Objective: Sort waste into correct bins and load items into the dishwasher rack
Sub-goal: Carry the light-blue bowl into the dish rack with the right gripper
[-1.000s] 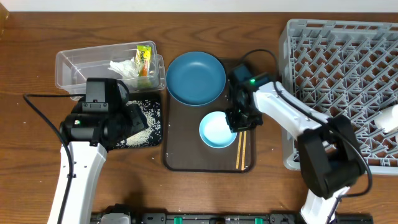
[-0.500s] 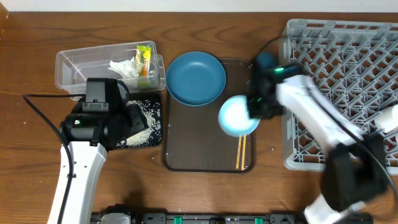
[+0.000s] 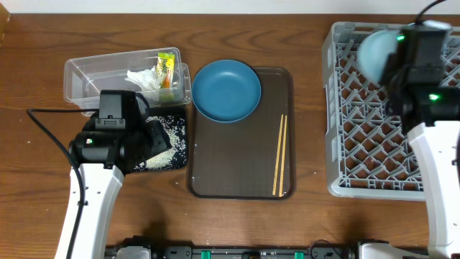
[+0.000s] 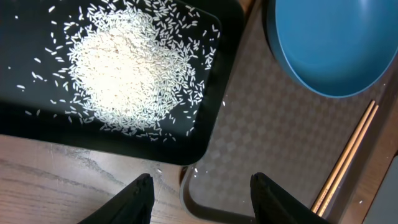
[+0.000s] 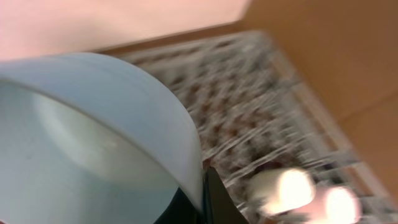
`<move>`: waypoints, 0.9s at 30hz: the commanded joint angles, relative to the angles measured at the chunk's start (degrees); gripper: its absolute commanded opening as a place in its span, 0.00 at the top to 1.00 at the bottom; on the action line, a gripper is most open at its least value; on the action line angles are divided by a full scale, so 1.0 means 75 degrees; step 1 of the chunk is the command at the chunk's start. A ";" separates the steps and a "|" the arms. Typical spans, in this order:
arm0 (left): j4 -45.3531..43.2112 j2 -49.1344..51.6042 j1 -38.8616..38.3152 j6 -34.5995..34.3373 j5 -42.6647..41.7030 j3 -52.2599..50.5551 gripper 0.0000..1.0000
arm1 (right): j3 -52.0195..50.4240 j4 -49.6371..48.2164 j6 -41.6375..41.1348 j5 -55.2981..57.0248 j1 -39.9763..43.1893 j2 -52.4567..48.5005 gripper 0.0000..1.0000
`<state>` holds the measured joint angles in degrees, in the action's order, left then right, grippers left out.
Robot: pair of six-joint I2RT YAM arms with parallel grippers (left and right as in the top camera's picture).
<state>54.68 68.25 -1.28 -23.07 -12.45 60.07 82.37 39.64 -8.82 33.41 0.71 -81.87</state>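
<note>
Wooden table [image 3: 29, 180]; right gripper [image 5: 200, 198] clamps white bowl [image 5: 93, 137] over blurred rack [image 5: 249, 118], grip largely hidden; left gripper [image 4: 200, 193] agape.

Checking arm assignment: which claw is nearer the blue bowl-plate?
Left. The left claw hangs beside the blue bowl-plate, by the black tray's corner; the right claw holds a white bowl over the rack.

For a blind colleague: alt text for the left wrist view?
White rice grains lie in a black tray at upper left; beside it, a blue bowl-plate and two chopsticks rest on a brown tray. The open left gripper shows along the bottom.
</note>
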 commanded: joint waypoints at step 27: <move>0.0052 0.0038 0.0038 0.0093 0.0096 0.0017 0.47 | 0.0047 -0.6639 0.4296 0.5511 0.3485 -0.4508 0.99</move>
<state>55.07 68.27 -1.23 -22.68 -12.45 60.07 82.37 -9.98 22.04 73.54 25.65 -113.19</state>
